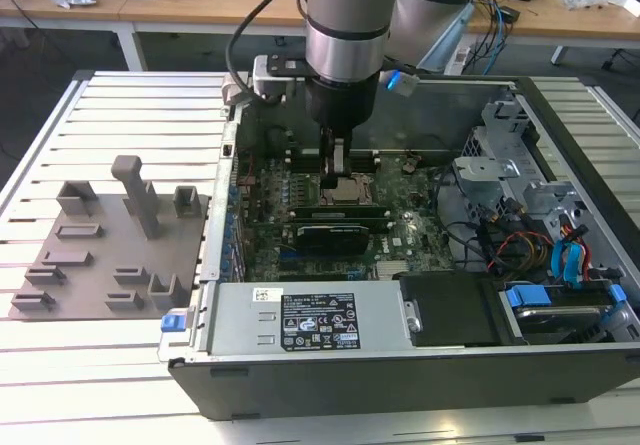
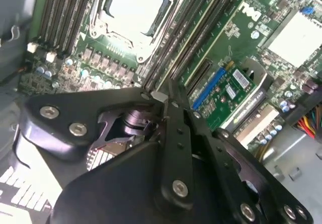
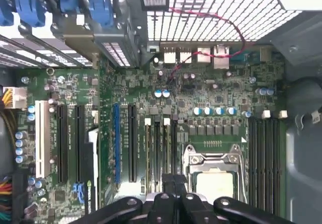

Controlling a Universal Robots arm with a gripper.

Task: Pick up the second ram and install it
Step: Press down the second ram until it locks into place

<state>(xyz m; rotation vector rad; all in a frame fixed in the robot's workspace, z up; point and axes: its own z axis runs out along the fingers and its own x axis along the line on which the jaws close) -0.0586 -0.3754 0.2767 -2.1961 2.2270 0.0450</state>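
Note:
In the exterior view my gripper (image 1: 334, 183) reaches down into the open computer case, beside the CPU socket (image 1: 348, 191). A long thin green stick, the second ram (image 1: 335, 208), stands on edge in the memory slots just in front of the fingertips. I cannot tell whether the tips touch it. In both wrist views the gripper (image 2: 163, 97) (image 3: 173, 179) has its fingers together, right over the memory slots (image 3: 161, 148) (image 2: 196, 32) next to the socket (image 3: 214, 171). Nothing shows between the fingers.
A wider black-topped card (image 1: 330, 233) sits just in front of the ram. On the exterior view's left, the grey fixture plate (image 1: 100, 265) with upright posts lies on the slatted table. Case walls (image 1: 400, 375), the drive cage (image 1: 500, 165) and cables (image 1: 540, 250) crowd the right.

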